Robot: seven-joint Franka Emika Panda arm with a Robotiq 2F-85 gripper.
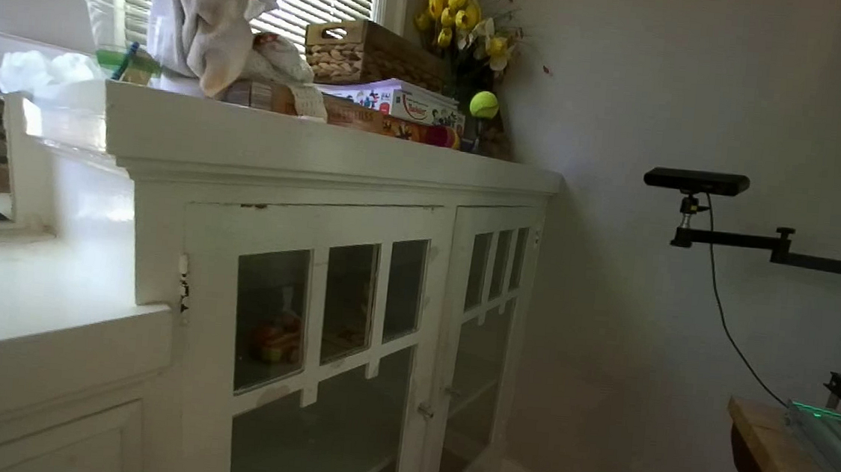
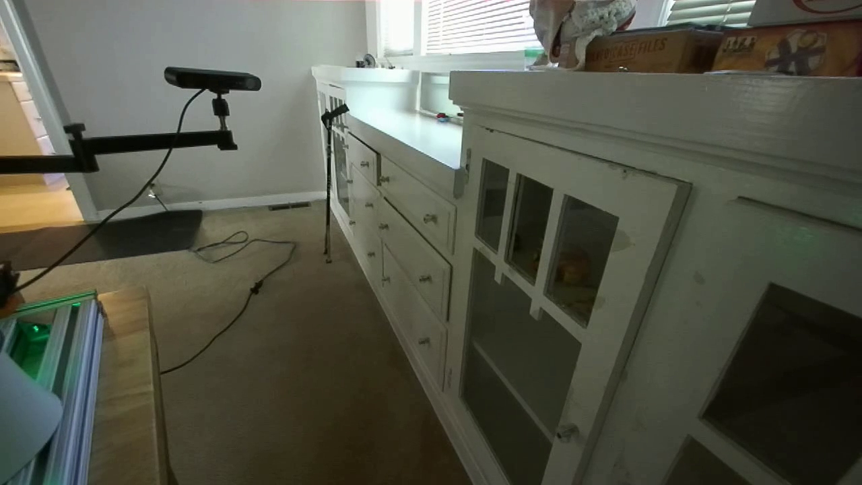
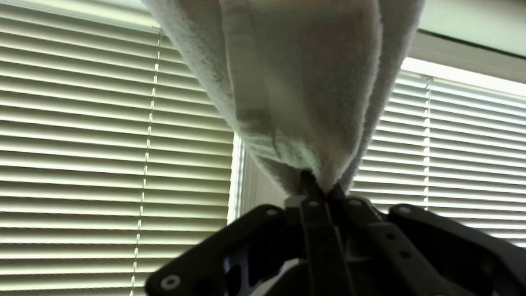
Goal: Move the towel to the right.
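Observation:
The towel (image 3: 304, 82) is pale grey-white and hangs bunched from my gripper (image 3: 324, 187) in the wrist view. The dark fingertips are shut on a pinched fold of it. In both exterior views the towel (image 1: 201, 24) hangs above the white cabinet top (image 1: 322, 146), and its lower folds reach down to the boxes and the cabinet top's edge. In an exterior view its lower end (image 2: 589, 27) drapes beside a brown box. The gripper and the towel's upper end are out of the picture in both exterior views.
A clear cup (image 1: 100, 16) and crumpled white paper (image 1: 47, 71) stand left of the towel. To its right are a brown box (image 2: 650, 50), a white game box (image 1: 423, 109), a woven basket (image 1: 389, 57), a tennis ball (image 1: 484, 104) and yellow flowers (image 1: 449, 13). Window blinds (image 3: 82, 144) are behind.

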